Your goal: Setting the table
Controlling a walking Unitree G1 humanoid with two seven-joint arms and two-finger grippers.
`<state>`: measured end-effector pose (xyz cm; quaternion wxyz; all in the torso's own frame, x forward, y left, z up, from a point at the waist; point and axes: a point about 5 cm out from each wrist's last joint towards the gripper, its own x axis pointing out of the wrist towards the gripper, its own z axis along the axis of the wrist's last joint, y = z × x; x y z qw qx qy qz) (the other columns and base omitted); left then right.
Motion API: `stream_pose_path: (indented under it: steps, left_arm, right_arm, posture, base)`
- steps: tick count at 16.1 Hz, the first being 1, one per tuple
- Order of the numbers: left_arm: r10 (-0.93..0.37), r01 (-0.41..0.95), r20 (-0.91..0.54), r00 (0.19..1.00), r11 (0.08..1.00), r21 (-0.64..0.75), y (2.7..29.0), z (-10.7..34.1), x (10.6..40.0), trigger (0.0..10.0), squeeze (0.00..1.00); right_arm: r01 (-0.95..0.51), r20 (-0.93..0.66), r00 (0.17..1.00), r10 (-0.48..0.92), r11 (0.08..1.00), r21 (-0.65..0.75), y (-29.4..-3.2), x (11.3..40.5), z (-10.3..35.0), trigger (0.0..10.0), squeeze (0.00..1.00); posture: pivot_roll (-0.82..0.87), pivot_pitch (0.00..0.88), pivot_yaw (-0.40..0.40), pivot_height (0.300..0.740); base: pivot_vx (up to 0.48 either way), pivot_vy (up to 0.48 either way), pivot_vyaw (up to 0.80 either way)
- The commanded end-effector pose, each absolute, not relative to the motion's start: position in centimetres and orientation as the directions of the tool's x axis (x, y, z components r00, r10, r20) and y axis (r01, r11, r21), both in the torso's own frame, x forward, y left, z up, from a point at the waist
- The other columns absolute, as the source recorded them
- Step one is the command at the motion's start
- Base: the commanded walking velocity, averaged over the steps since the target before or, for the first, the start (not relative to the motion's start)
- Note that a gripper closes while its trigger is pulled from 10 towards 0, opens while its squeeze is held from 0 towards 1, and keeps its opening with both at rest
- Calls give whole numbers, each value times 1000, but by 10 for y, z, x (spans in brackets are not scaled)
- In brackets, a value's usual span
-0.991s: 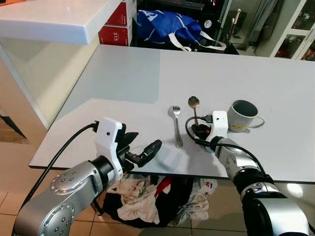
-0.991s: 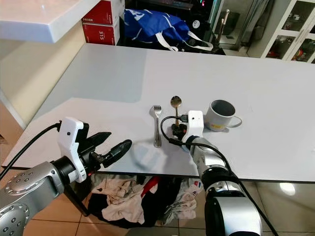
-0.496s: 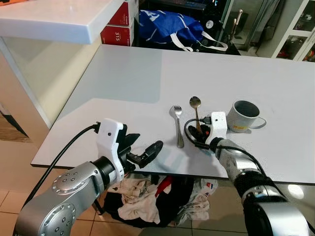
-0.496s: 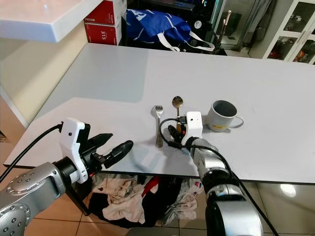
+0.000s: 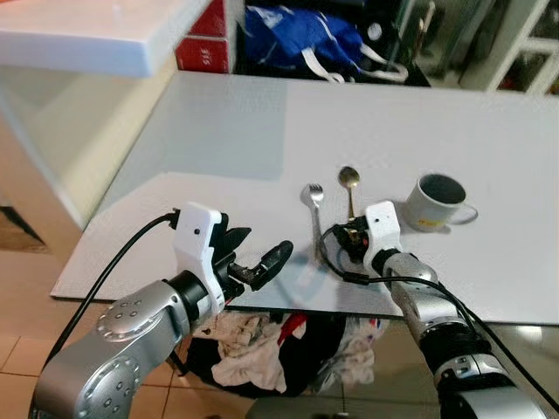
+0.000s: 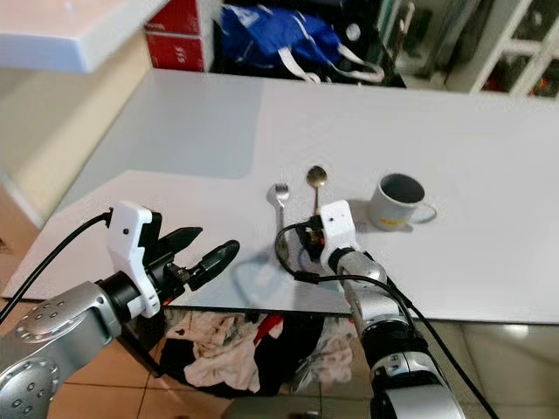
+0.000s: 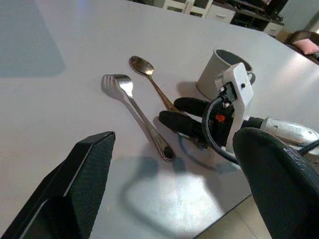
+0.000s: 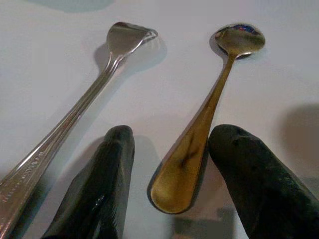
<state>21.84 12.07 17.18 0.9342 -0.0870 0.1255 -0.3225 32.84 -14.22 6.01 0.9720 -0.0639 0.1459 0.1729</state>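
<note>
On the white table [image 5: 218,131] a silver fork [image 5: 312,209] and a gold spoon [image 5: 349,185] lie side by side, handles toward me. A grey mug [image 5: 435,201] stands just right of them. My right gripper [image 5: 343,237] rests low on the table at the spoon's handle end. In the right wrist view it is open, its fingers [image 8: 102,184] on either side of the spoon [image 8: 209,114] handle, with the fork [image 8: 75,119] beside them. My left gripper [image 5: 258,251] hovers open at the table's near edge, left of the fork [image 7: 137,117].
A white counter [image 5: 87,35] overhangs at the far left. Red boxes [image 5: 205,54] and a blue bag [image 5: 297,35] sit behind the table's far edge. A heap of clothes [image 5: 249,349] lies on the floor under the near edge.
The camera has shifted a little. My right gripper has turned slightly in place at the spoon's handle. Fork, spoon, mug and left gripper keep their places.
</note>
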Motion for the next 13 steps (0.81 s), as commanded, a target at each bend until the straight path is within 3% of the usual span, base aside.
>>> stream_pose_path:
  steps: [1,5,9,13]
  left_arm:
    - [-610,571,-173,773,788,-229,120,171,223,10000,0]
    - [-465,439,-150,872,881,-177,129,156,243,10000,0]
    - [-294,284,-133,947,955,-89,141,134,257,10000,0]
    - [-143,155,-99,985,980,126,152,108,263,10000,0]
  right_arm:
    - [-295,-376,897,232,948,-117,-157,319,44,10000,0]
    - [-116,-14,993,115,976,-187,-167,329,100,10000,0]
    - [-54,109,991,73,983,-174,-167,319,118,10000,0]
    - [-8,204,978,49,980,-199,-170,281,119,10000,0]
  posture:
    - [-36,19,1,731]
    - [-55,0,19,731]
    - [-84,0,32,731]
    - [-125,0,57,731]
  base:
    - [0,0,0]
    - [0,0,0]
    - [0,0,0]
    - [0,0,0]
